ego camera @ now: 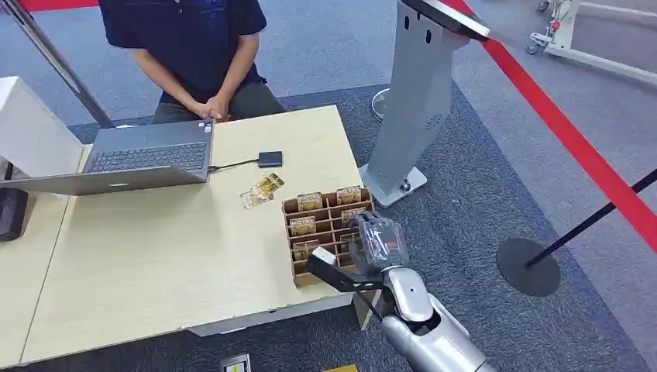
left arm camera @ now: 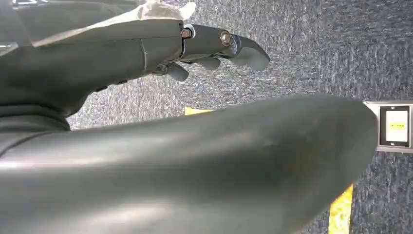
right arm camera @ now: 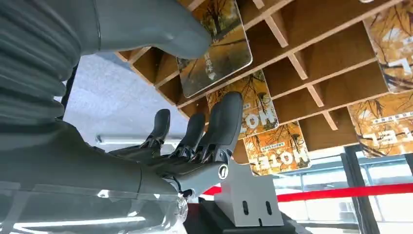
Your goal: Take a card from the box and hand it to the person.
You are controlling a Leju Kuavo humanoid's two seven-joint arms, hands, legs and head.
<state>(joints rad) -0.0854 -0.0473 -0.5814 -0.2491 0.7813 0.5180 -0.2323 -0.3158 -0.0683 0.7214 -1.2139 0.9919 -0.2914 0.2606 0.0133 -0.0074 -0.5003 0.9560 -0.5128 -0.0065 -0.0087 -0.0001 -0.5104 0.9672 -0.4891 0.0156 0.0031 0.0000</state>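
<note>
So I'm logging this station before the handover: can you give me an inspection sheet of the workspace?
Surface: light wooden table, bare near the robot.
Job's things: compartmented card box at the table's right edge, cards in its slots; two loose cards lie beside it.
Clutter: open laptop, small black device.
Robot hands: right robot hand over the box, thumb on a card; left robot hand hangs over carpet, empty.
Cables: one from laptop to device.
Surroundings: seated person, grey kiosk, red barrier tape.

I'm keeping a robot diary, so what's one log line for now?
right hand: reaching into brown cardboard slotted box, open | autumn-print card: between thumb and fingers, ungripped | left hand: hanging, open
</note>
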